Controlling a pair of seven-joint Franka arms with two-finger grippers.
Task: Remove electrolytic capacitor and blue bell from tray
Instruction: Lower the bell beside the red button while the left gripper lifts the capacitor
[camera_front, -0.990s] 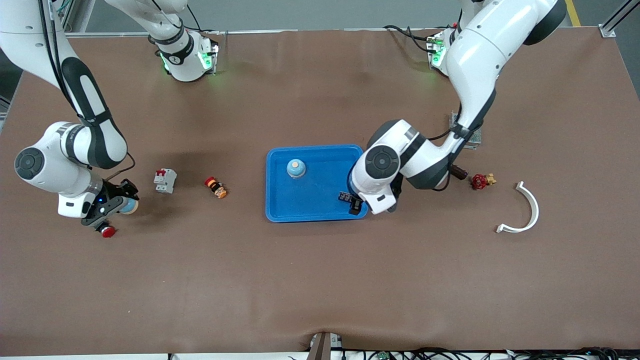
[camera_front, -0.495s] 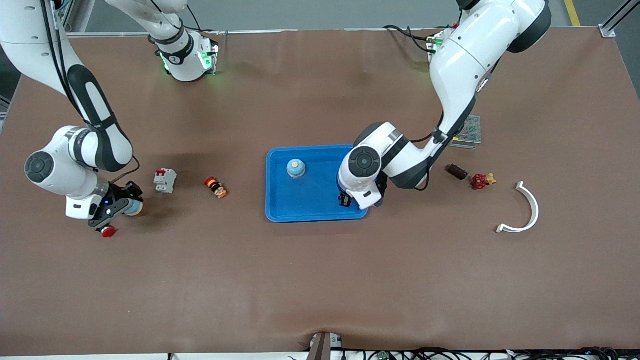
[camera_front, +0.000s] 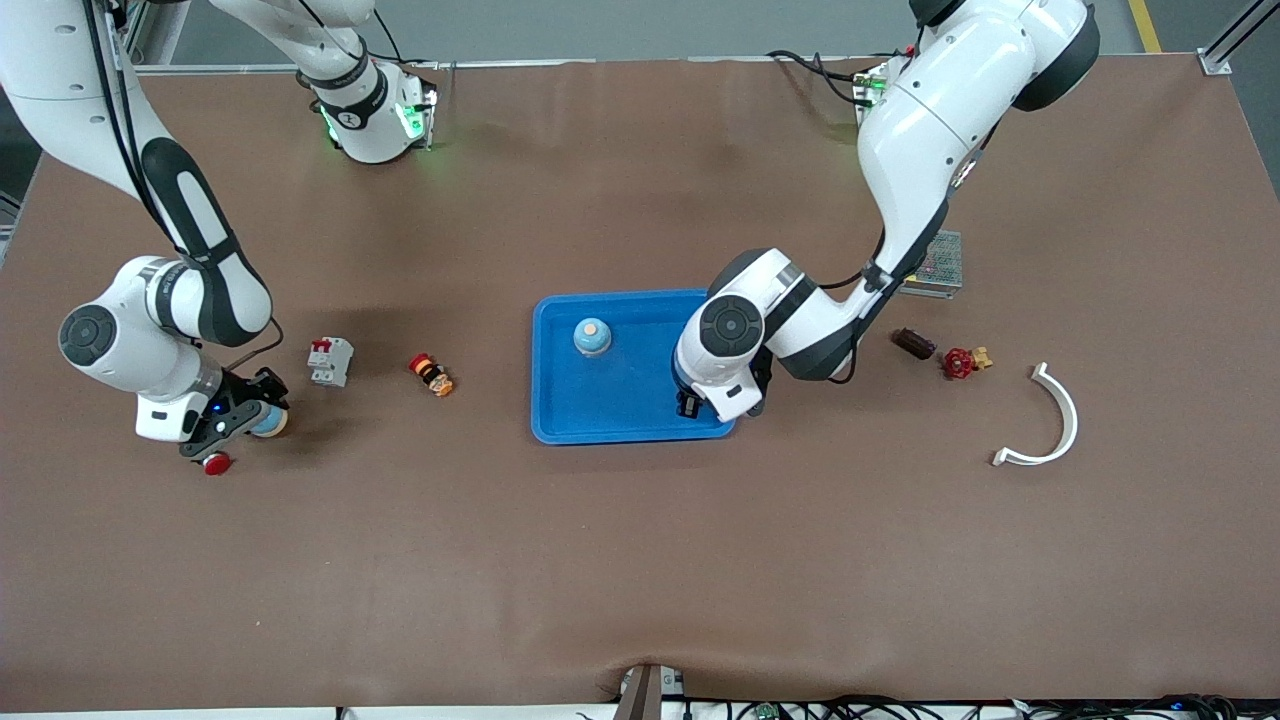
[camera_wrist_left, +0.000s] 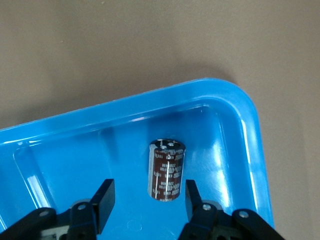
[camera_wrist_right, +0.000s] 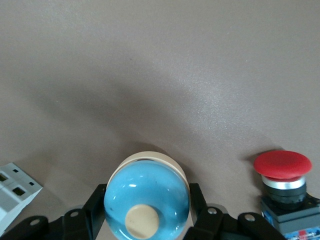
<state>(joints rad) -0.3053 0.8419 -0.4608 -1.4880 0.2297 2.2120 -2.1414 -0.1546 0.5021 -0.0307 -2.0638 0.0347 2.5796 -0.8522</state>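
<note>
1. Right gripper (camera_front: 248, 420) hangs low over the table at the right arm's end, fingers (camera_wrist_right: 95, 205) pinching a blue bell (camera_wrist_right: 146, 197) with a cream button on top.
2. Red emergency-stop button (camera_front: 215, 462) stands on the table just beside that gripper, nearer the front camera than anything else here.
3. Left gripper (camera_wrist_left: 147, 205) sits over the blue tray (camera_front: 560, 425), at the tray's corner toward the left arm's end and the front camera; its fingers are spread, with clear gaps to either side of the brown capacitor (camera_wrist_left: 167, 170).
4. Capacitor lies loose in the tray, between those spread fingers and near the rounded corner wall.
5. Second blue bell (camera_front: 592, 336) stands in the tray too, farther from the camera than the capacitor.
6. Toward the right arm's end: a small orange-and-red part (camera_front: 432, 374) and a white circuit breaker (camera_front: 330, 361).
7. Toward the left arm's end: a white curved bracket (camera_front: 1050, 418), a red valve (camera_front: 962, 361), a dark cylinder (camera_front: 914, 343), and farthest back a grey metal box (camera_front: 935, 264).
</note>
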